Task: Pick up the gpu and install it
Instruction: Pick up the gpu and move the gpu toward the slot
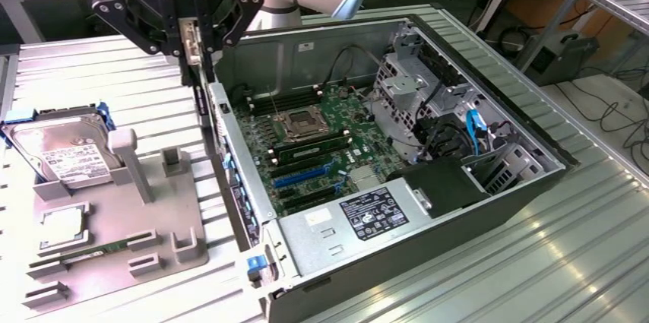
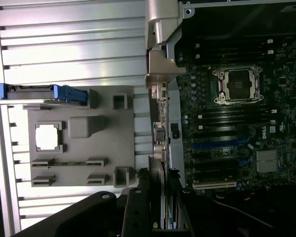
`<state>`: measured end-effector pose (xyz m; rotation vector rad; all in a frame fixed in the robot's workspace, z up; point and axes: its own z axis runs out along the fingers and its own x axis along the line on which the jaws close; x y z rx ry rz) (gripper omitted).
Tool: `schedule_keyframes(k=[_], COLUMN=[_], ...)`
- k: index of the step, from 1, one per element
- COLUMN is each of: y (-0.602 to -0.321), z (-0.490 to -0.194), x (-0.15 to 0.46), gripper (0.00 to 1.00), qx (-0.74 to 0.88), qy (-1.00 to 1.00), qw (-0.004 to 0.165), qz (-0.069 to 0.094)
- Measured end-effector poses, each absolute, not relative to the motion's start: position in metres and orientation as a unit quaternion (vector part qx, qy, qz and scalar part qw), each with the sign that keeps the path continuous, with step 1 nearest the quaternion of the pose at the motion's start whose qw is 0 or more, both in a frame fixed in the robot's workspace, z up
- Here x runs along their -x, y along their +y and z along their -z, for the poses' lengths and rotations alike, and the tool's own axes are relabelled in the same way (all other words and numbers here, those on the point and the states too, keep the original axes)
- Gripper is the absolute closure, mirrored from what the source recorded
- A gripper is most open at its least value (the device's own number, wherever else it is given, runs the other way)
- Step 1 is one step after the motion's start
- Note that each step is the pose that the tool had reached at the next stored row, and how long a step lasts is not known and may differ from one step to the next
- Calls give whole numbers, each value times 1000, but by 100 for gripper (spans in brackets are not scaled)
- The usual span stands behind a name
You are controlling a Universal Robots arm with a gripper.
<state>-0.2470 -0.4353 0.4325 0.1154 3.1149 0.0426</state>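
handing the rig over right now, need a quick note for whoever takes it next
Hand: shut on the gpu, which hangs upright from it.
Where: the gpu is in the air over the near wall of the open case, between the grey tray and the motherboard.
Done: the gpu is picked up and off the tray.
Left: the gpu is not yet seated in a motherboard slot.

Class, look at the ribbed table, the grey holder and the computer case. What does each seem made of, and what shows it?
Table: bare metal, likely aluminium; ribbed, with bright glare. Holder: probably matte grey plastic; dull moulded slots. Case: seemingly sheet metal; thin, folded, silvery walls.
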Motion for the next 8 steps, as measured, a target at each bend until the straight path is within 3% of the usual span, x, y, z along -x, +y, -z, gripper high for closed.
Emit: schedule_keyframes(k=[8], y=[-435], z=[-433], x=[241], gripper=[74], qx=[-37], qy=[999], qw=[12], qz=[-13])
